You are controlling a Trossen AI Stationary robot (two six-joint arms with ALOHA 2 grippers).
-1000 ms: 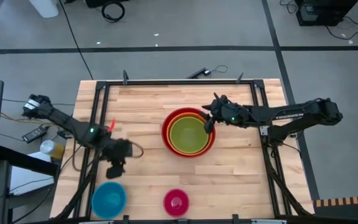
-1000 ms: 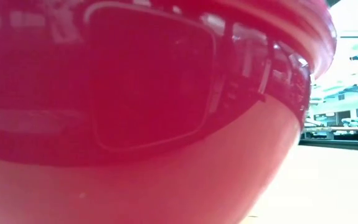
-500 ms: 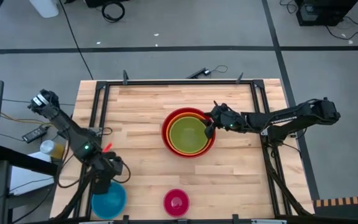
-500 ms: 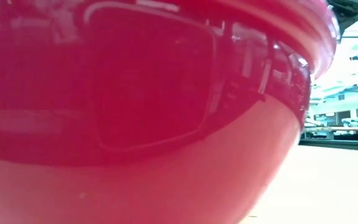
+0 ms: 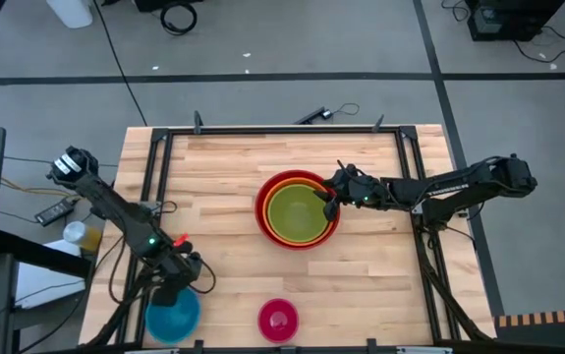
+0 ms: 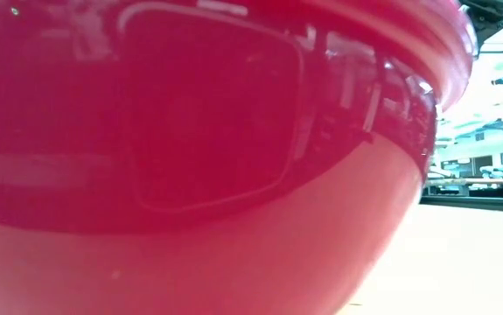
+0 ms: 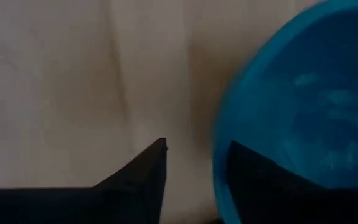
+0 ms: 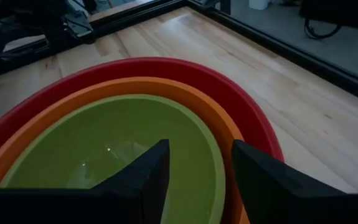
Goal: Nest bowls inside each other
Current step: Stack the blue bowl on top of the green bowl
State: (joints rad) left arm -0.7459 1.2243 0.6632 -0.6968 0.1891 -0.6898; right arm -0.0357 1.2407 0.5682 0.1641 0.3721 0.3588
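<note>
The red bowl (image 5: 262, 202) stands mid-table with the orange bowl (image 8: 166, 87) and the olive green bowl (image 5: 297, 214) nested inside it. The blue bowl (image 5: 169, 317) sits upright at the near left and the pink bowl (image 5: 278, 320) at the near middle. My left gripper (image 7: 197, 144) points down, open, over the blue bowl's far rim (image 7: 219, 149), with one finger outside and one inside. My right gripper (image 8: 200, 144) is open at the stack's right rim, one finger inside the green bowl and the other over the outer rims.
Black frame rails (image 5: 154, 177) run along the table's left, right and far edges. Bare wood (image 5: 213, 167) lies between the stack and the two near bowls. In the low view the red bowl's wall (image 6: 190, 175) fills nearly the whole picture.
My left gripper has swung toward the table's near edge and come down onto the blue bowl's far rim. My right gripper has sunk a little at the stack's right rim. No bowl has moved.
</note>
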